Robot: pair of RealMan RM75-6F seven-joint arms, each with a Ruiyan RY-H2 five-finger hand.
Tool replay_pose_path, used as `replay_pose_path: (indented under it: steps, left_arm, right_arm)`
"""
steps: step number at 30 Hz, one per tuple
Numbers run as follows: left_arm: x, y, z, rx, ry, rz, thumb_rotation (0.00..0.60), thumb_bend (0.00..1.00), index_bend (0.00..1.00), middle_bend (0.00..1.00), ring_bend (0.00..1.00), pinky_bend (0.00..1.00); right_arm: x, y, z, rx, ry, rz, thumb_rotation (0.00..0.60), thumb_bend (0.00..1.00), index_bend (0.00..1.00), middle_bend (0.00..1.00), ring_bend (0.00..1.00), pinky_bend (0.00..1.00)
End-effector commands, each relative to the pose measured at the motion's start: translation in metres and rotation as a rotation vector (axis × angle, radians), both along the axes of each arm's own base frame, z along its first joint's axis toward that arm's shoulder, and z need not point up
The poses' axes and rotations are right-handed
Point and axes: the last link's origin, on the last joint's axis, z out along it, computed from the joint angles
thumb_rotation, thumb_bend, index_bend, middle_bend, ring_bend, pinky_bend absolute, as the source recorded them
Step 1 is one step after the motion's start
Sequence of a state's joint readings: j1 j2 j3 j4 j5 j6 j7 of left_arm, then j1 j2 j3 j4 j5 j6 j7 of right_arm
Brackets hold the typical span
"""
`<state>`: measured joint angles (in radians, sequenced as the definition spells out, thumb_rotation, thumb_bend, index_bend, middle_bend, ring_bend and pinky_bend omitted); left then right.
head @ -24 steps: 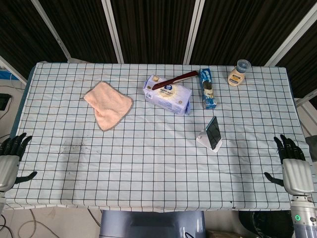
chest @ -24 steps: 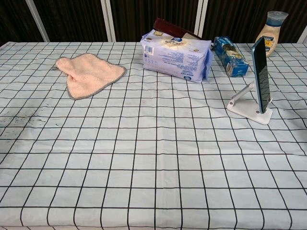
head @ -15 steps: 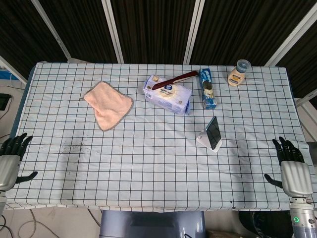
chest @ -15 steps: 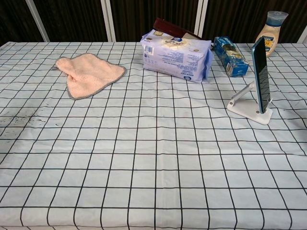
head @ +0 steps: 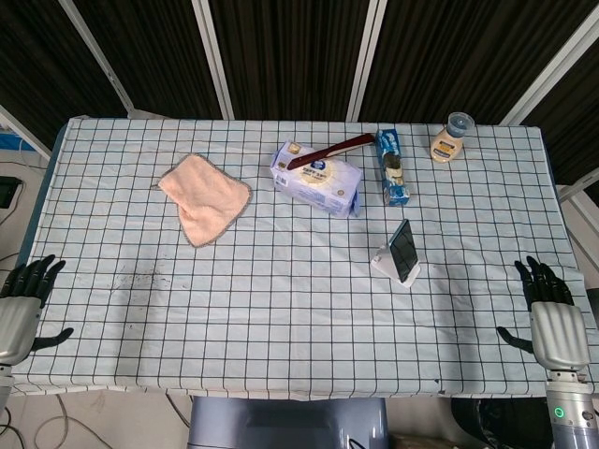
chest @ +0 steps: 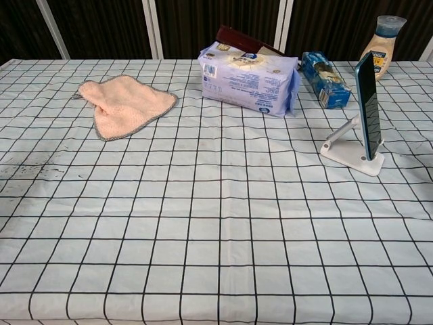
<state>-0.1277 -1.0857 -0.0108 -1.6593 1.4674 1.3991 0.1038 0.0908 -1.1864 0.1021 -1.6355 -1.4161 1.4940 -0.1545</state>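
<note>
The left hand (head: 19,309) and right hand (head: 552,323) are held empty, fingers spread. The phone (head: 404,250) is propped on its stand (head: 387,265) nearest the right hand.

You face a table (head: 281,309) covered in white cloth with a black grid pattern. On it lie a peach-pink towel (head: 206,198), a pale lilac wipes pack (head: 318,180) with a blue label, a dark red-brown tool (head: 329,150), a blue box (head: 391,168) and a cream bottle (head: 450,140) with a grey-blue cap. The phone (head: 404,249) sits on a white stand. Both hands (head: 19,313) (head: 554,323) have silver backs and black fingers.
</note>
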Motion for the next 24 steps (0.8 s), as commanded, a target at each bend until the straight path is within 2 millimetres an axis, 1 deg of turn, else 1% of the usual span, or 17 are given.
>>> replay_pose_path:
  steps: [1,24]
  left_arm:
    - [0.0002,0.0001,-0.0005,-0.002,-0.002,0.001,0.600,0.00,0.00,0.00,0.00,0.00]
    - [0.0016,-0.0009,-0.0027,-0.010,-0.006,-0.011,0.600,0.00,0.00,0.00,0.00,0.00]
  right_arm:
    - [0.0001,-0.0007,0.0002,0.000,0.004,0.005,0.600,0.07,0.00,0.00,0.00,0.15]
    - [0.0006,-0.0019,0.0002,-0.010,0.024,0.041,0.600,0.08,0.00,0.00,0.00,0.15]
